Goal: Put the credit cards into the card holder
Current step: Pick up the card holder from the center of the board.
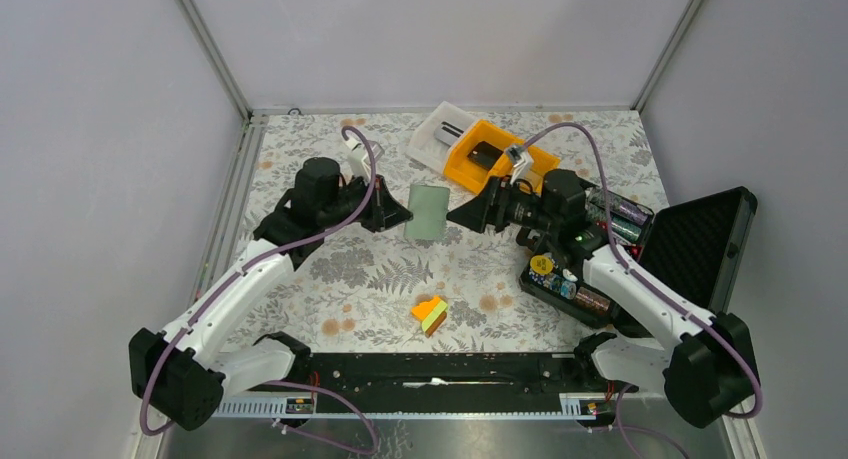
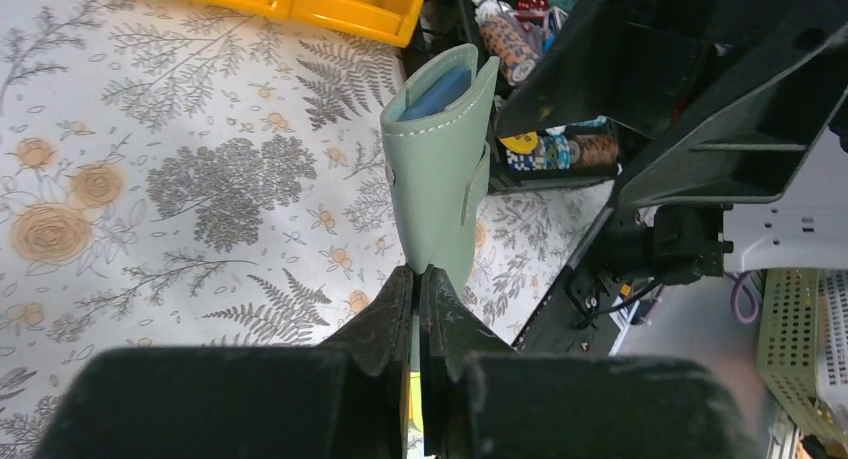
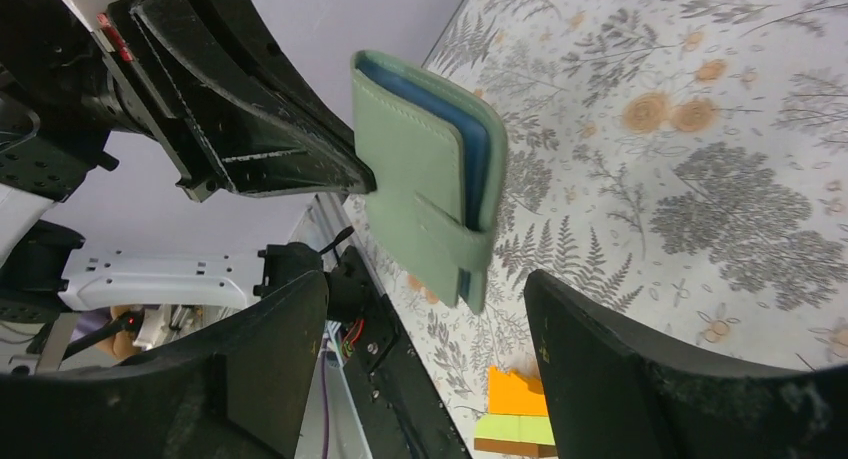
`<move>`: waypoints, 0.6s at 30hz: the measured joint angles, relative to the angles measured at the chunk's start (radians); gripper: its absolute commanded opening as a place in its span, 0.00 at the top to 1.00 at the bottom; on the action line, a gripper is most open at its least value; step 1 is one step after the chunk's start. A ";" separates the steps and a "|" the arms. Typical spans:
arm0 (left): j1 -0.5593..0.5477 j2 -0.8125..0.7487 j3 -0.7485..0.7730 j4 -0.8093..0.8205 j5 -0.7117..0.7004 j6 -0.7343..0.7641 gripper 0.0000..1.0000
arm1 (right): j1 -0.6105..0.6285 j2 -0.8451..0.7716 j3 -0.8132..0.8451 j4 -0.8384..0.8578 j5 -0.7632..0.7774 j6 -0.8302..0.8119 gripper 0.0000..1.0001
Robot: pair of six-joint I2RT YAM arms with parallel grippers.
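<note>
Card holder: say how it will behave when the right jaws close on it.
Pinched by one edge in the left jaws, the card holder sticks out without sagging, so it is probably light and fairly stiff. Its halves gape at the free end, showing the blue panel; a squeeze would likely flatten them. The strap looks soft and may fold.
</note>
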 measured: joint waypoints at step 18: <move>-0.048 0.006 0.000 0.003 0.066 0.003 1.00 | 0.062 0.061 0.056 -0.016 0.144 -0.072 0.39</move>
